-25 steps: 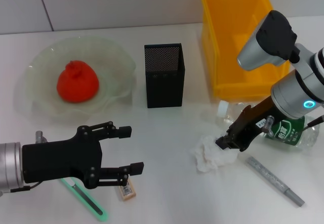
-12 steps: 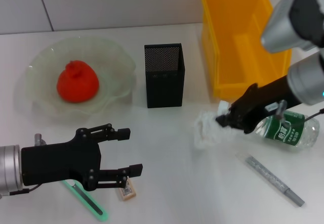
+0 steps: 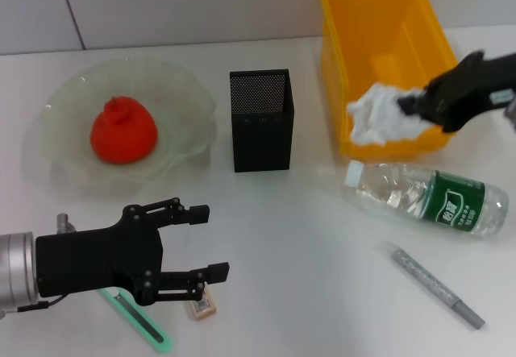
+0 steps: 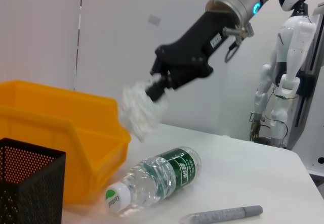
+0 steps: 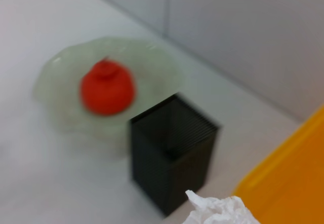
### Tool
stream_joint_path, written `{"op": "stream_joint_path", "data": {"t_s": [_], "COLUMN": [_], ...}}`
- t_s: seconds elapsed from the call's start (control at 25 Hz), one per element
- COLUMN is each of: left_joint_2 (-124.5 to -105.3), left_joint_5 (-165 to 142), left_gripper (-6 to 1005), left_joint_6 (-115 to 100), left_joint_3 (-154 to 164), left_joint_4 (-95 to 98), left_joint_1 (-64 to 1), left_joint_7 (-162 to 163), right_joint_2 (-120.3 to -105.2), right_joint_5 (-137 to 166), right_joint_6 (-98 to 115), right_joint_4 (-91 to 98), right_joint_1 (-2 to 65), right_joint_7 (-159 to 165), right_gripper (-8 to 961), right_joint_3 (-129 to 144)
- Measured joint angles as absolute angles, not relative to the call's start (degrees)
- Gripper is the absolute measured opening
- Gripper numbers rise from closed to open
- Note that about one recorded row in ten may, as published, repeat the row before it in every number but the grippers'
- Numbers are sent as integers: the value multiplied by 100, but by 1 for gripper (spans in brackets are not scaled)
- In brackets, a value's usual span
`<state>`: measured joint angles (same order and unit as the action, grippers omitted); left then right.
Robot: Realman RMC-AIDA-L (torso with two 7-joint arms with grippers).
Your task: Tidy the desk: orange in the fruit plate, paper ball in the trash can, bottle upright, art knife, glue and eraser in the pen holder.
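Right gripper (image 3: 415, 105) clamped on paper ball (image 3: 379, 115), held above trash can (image 3: 379, 31) near its front wall; ball at the gripper's 9 o'clock. Left gripper (image 3: 205, 240) wide, low at 7 o'clock, eraser (image 3: 200, 304) just beneath.

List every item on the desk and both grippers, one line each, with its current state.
orange: resting in the fruit plate
paper ball: held in the air over the trash can
bottle: lying on its side
glue: flat on the desk
art knife: flat on the desk
eraser: on the desk
pen holder: upright
right gripper: shut on paper ball
left gripper: open, above the eraser
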<state>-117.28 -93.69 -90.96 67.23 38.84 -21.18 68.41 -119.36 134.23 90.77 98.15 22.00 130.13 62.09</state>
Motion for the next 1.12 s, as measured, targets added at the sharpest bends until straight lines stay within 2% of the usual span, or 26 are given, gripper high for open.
{"op": "stream_joint_path", "data": {"t_s": [0.32,0.68,1.12], "left_joint_2": [-11757,-11760,-11765], "left_joint_5": [-9369,-9369,-9380], "left_gripper": [840,841,841], "left_joint_6": [-9097,-9071,-9070], "left_joint_3": [6724,6717,6724], "left_joint_4": [3885,3885,3885], "left_joint_1": [-2144,-2179,-2180], "left_joint_7": [6838,6837,6838], "right_joint_2": [-11911,-11909,-11912], "right_joint_5": [13691,14008,14040], "right_joint_6": [8346,7133,6620], "right_joint_4": [9666,8264,7656], "right_joint_1": [2260,2711,2917], "right_joint_7": [12762,12164,12012], "right_gripper": [3,4,15], "right_joint_3": [5918,5915,5960]}}
